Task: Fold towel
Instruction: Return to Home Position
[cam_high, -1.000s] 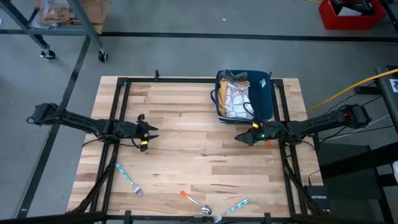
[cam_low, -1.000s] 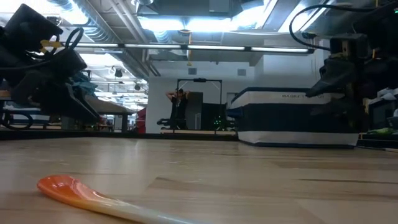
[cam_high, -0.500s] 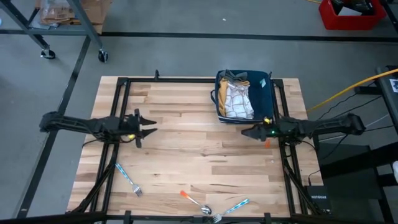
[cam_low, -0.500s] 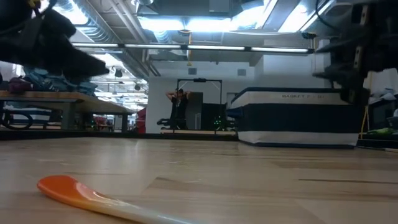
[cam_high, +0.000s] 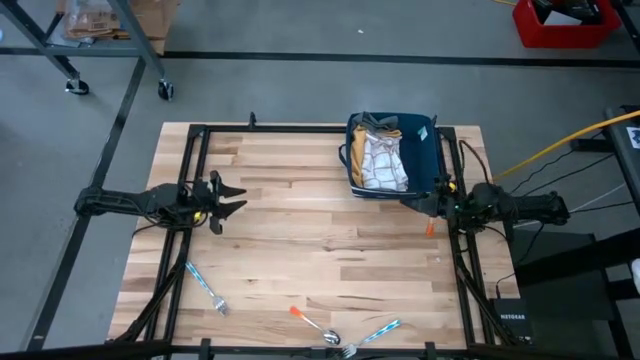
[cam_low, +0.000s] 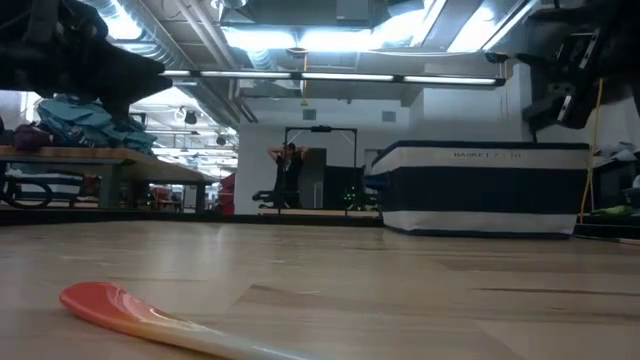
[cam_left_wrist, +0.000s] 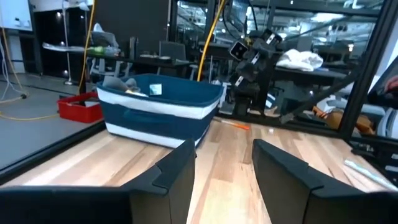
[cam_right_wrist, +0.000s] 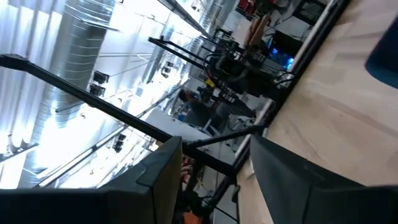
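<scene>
The towel (cam_high: 381, 160), white with a dark check, lies crumpled in a blue basket (cam_high: 441, 158) at the table's far right, among other yellowish cloths. The left wrist view shows the basket (cam_left_wrist: 158, 115) ahead across the table. My left gripper (cam_high: 232, 197) hangs open above the table's left side, pointing level toward the right. My right gripper (cam_high: 415, 203) is open just in front of the basket's near right corner, pointing toward the left. Nothing sits between the fingers of my left gripper (cam_left_wrist: 224, 171) or my right gripper (cam_right_wrist: 214, 180).
A blue-handled fork (cam_high: 206, 288) lies at the near left. An orange-handled spoon (cam_high: 312, 322) and a second blue fork (cam_high: 375, 335) lie at the near edge. A small orange item (cam_high: 430, 228) lies under my right arm. Bare wood spans the table's middle (cam_high: 320, 230).
Both arms have risen. Each gripper has tipped up from slanting downward to about level. My right gripper has moved slightly to the right beside the basket's corner. Neither finger gap has changed.
</scene>
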